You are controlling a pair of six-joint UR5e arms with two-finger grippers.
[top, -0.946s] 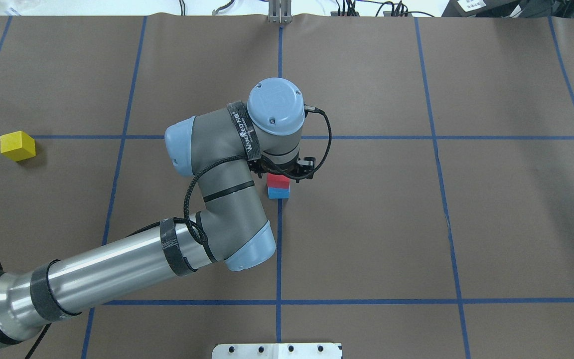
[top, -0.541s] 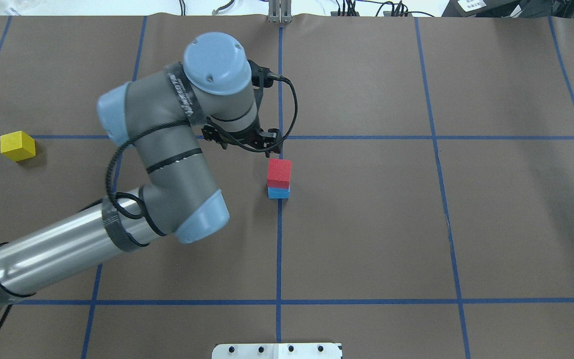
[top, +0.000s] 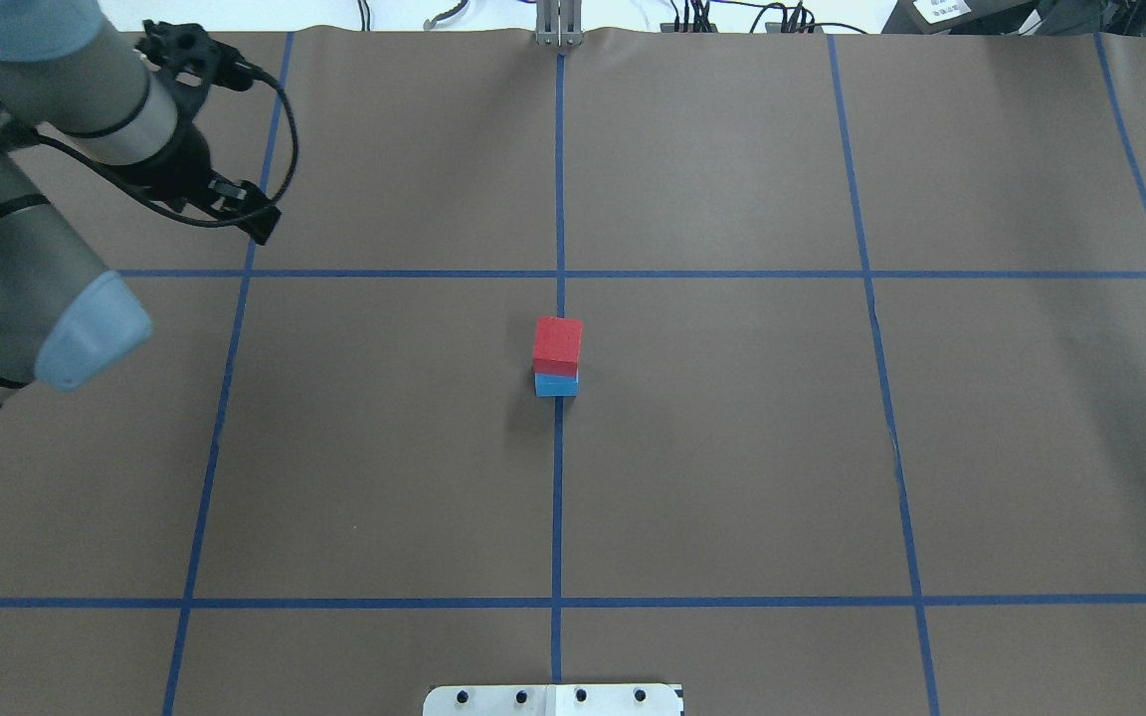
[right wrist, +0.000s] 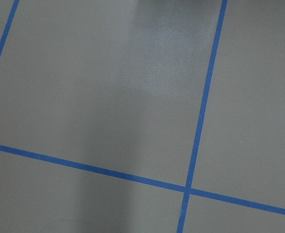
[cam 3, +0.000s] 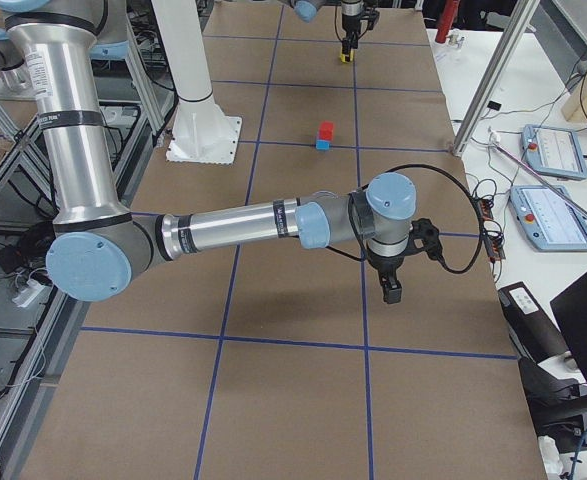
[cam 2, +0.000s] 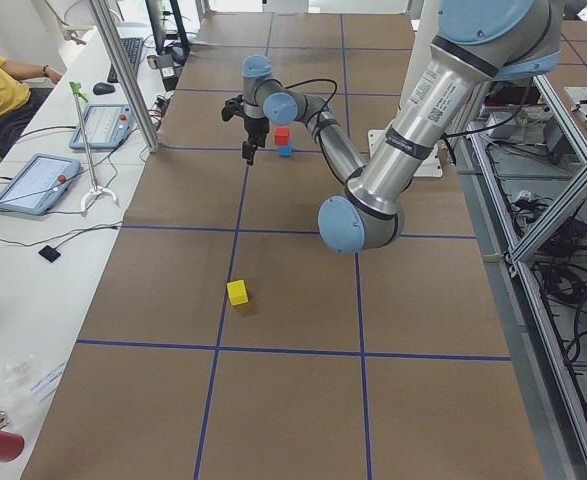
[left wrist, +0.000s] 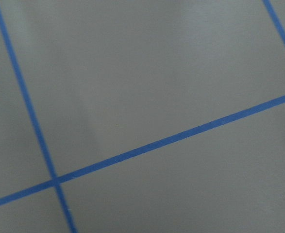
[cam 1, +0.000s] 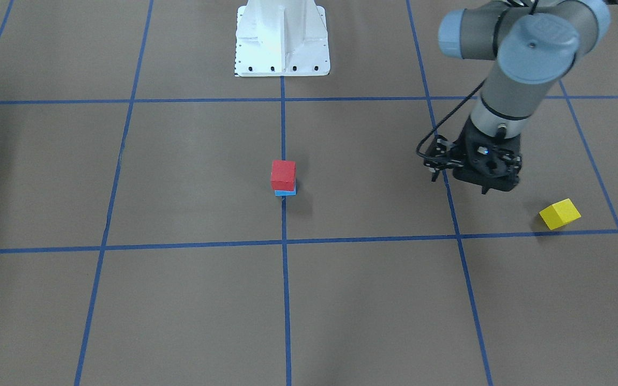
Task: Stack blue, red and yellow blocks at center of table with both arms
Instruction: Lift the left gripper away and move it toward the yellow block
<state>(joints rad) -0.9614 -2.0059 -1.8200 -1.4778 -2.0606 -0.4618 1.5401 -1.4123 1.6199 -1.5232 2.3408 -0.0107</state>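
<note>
Red block [top: 558, 343] sits on blue block [top: 556, 385] at table [top: 732, 447] centre: two of three stacked. Yellow block [cam 1: 559, 213] lies well apart on the robot's left, not yet picked. Left tool [cam 1: 475, 179] hangs near it; it is wide open. Right tool [cam 3: 391, 290]: wide open too.
</note>
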